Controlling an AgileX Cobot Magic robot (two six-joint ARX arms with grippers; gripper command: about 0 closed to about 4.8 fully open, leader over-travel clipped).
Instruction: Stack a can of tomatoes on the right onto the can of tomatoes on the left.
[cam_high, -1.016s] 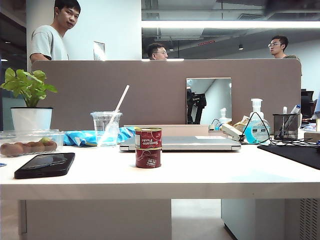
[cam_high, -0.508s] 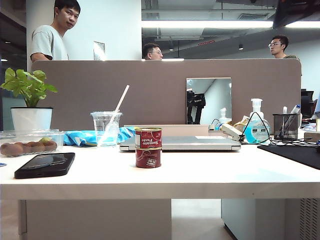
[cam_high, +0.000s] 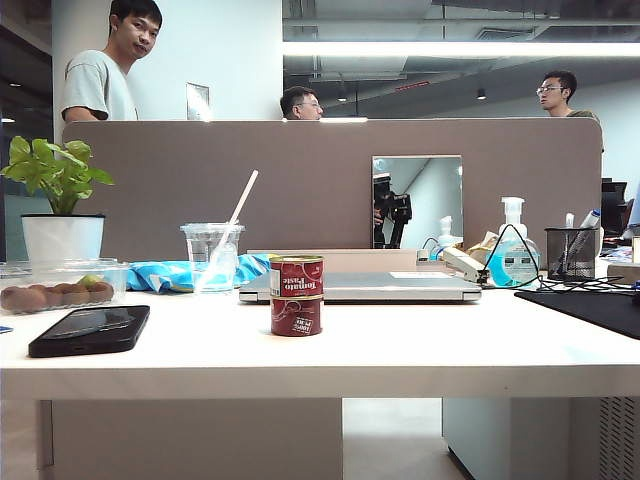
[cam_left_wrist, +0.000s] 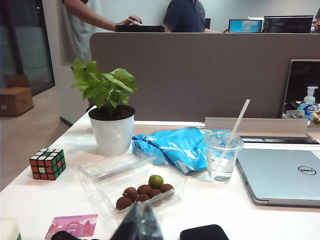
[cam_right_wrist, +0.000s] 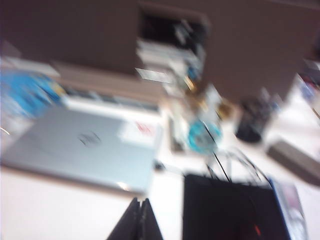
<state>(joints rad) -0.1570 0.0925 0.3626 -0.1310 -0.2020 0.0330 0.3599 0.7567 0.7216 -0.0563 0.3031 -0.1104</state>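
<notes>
Right gripper (cam_right_wrist: 140, 220), jaws together in front of the laptop (cam_right_wrist: 85, 145), and closed left gripper (cam_left_wrist: 140, 225) hang clear of stacked tomato cans (cam_high: 296, 295), rigid, weighty, best gripped round smooth sides.

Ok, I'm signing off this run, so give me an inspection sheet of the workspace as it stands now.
Surface: white table, level.
Job's things: upper tomato can stacked upright on lower tomato can.
Clutter: phone, fruit tray, straw cup, blue cloth, laptop, potted plant, Rubik's cube, sanitizer bottle, pen holder.
Grippers: left tool shut, empty; right tool shut, empty, wrist view blurred.
Cables: black wires at right.
Surroundings: partition, three people behind.
</notes>
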